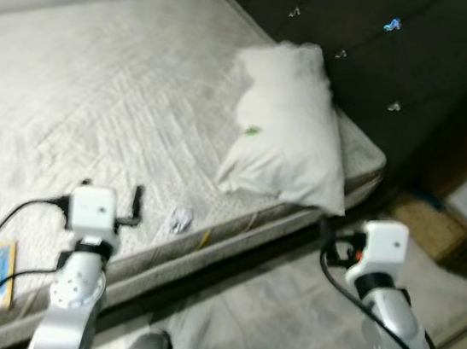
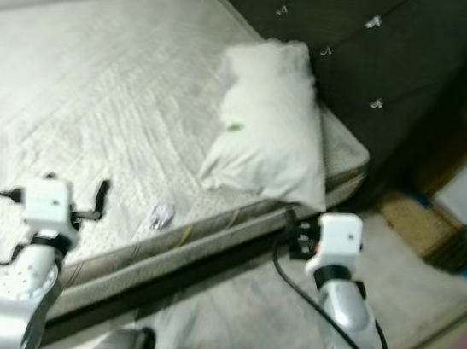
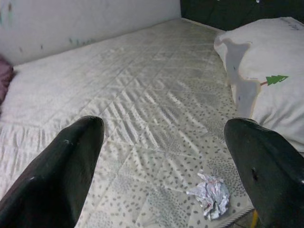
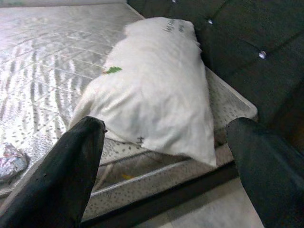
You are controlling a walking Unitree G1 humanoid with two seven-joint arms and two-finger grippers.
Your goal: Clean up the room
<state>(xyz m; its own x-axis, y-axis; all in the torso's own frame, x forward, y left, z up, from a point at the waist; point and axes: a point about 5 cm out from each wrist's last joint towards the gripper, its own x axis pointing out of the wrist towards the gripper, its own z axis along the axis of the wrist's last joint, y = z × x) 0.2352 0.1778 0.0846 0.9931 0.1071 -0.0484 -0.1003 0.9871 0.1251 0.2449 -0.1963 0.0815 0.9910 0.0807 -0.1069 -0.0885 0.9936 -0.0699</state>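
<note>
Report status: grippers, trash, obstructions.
Left gripper open above mattress. Right gripper open near pillow. Crumpled foil at mattress edge, untouched, nothing blocking it.
</note>
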